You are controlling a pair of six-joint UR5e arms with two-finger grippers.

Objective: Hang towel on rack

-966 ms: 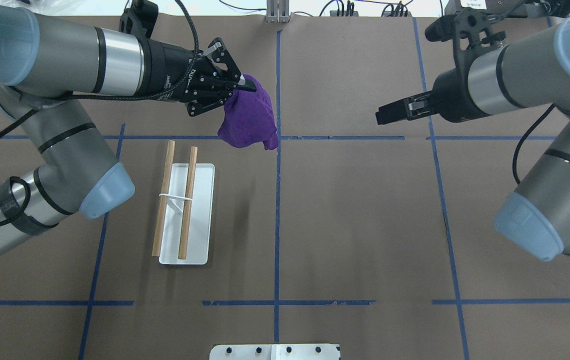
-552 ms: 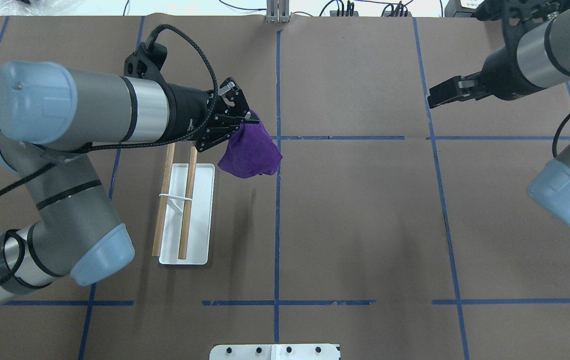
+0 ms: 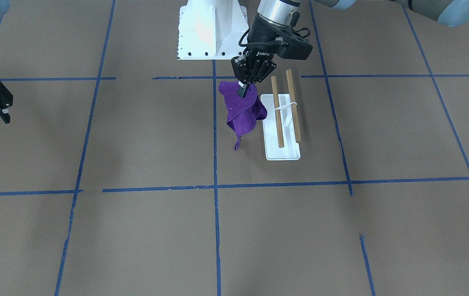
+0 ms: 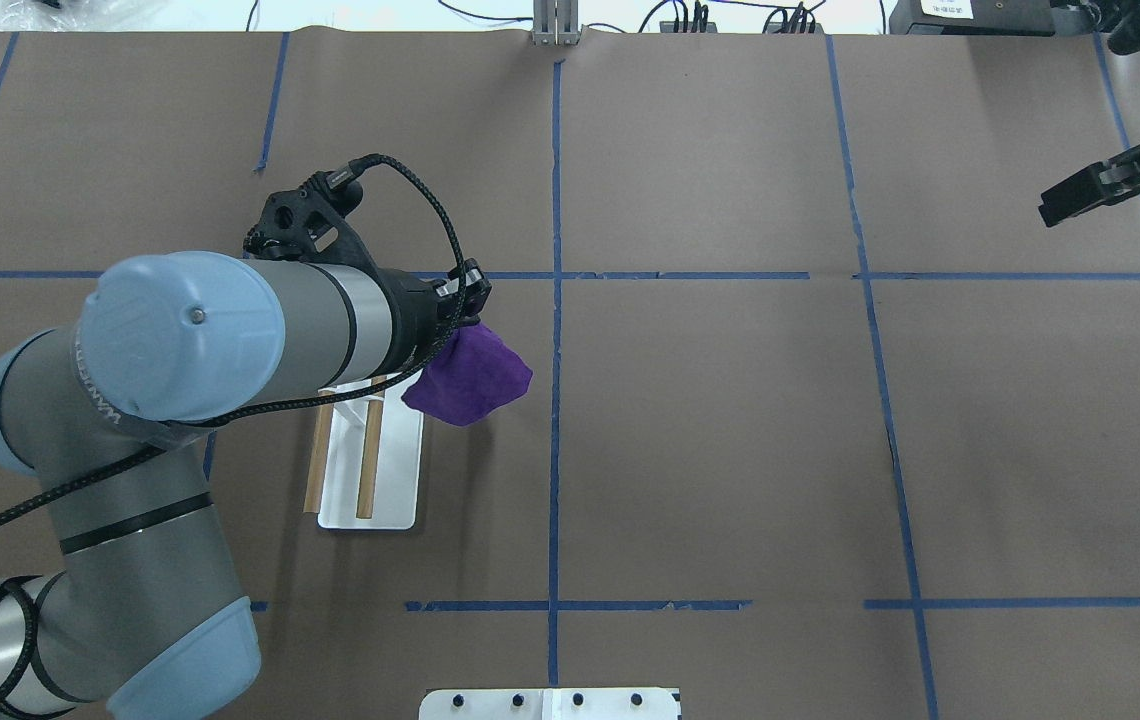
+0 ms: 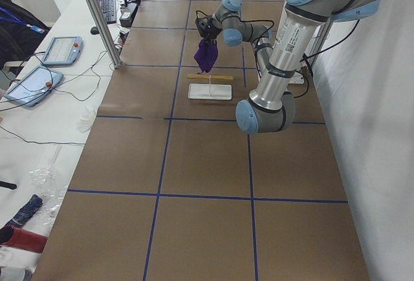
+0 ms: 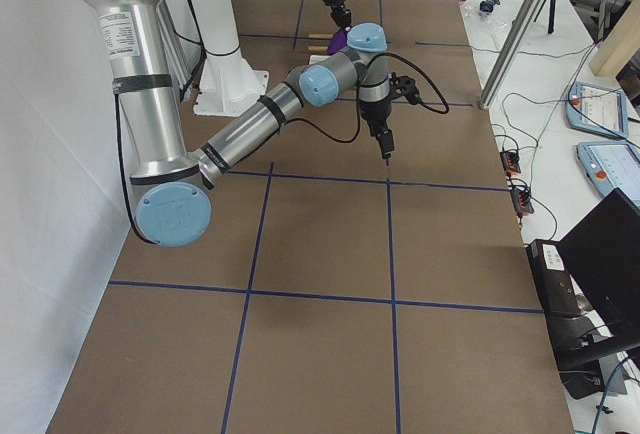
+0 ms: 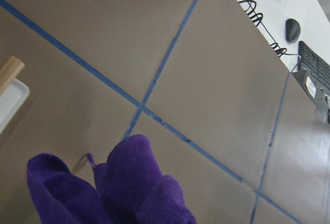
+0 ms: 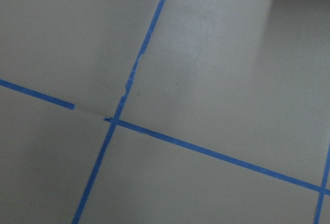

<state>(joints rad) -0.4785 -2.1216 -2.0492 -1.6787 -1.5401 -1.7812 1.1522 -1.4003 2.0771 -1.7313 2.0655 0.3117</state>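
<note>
A purple towel (image 3: 242, 112) hangs bunched in the air, with my left gripper (image 3: 242, 89) shut on its top edge. In the overhead view the towel (image 4: 470, 376) hangs just right of the rack's far end, below the left gripper (image 4: 466, 316). The rack (image 3: 282, 153) has a flat white base, and its two brown rods (image 3: 277, 111) are bare. My arm hides the rack's (image 4: 375, 500) far half from overhead. The left wrist view shows the towel (image 7: 113, 188) and a rod tip (image 7: 10, 69). My right gripper (image 4: 1067, 198) hangs open, holding nothing, far off at the table's right side.
The large white pedestal (image 3: 205, 33) with bolt holes stands at the robot's base, behind the rack. Blue tape lines (image 4: 555, 400) cross the brown table. Cables and tablets (image 5: 45, 67) lie beyond the table's far edge. The right wrist view shows only table and tape (image 8: 206, 152).
My left arm has swung toward the robot with the towel, from beyond the rack to beside its far end. The right arm has pulled away to the far right.
</note>
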